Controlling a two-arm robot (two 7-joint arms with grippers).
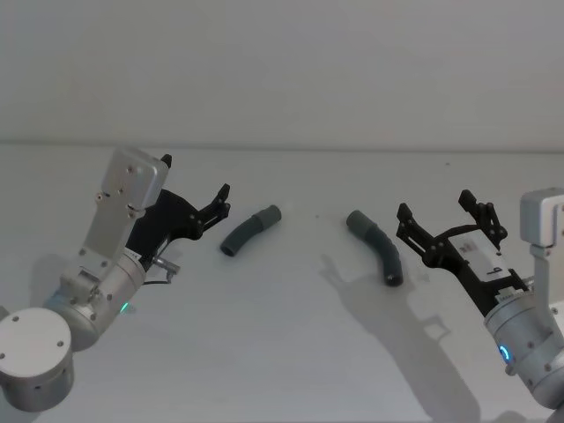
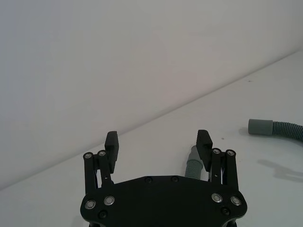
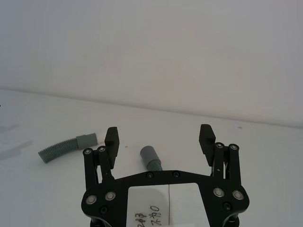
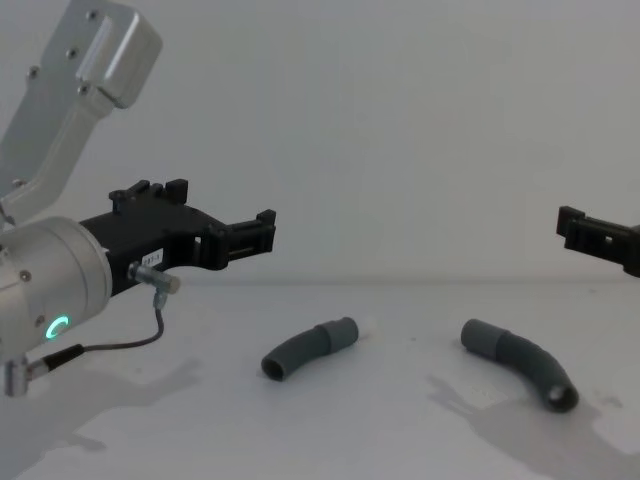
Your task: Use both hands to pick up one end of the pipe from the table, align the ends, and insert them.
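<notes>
- Currently the left gripper (image 2: pixel 158 139) hangs above the table (image 1: pixel 282 352), over its left side, with its jaws spread wide and nothing between them (a green ring light (image 4: pixel 58 325) glows on its silver wrist).
- Just beyond that gripper lies the shorter pipe piece (image 1: pixel 249 231), flat on the table, left of centre and short of the far edge. Its pale tip (image 4: pixel 368 325) points toward the other piece.
- On the table's right side the right gripper (image 3: pixel 159 134) is raised too, its jaws wide apart and empty.
- Ahead of it the longer pipe piece (image 1: pixel 374 242) lies flat, right of centre. Its collar mouth (image 1: pixel 356 219) is the end nearest the shorter piece, and its other end curves back toward the right gripper.
- Between the two pieces' facing ends is a stretch of bare table, so they do not touch.
</notes>
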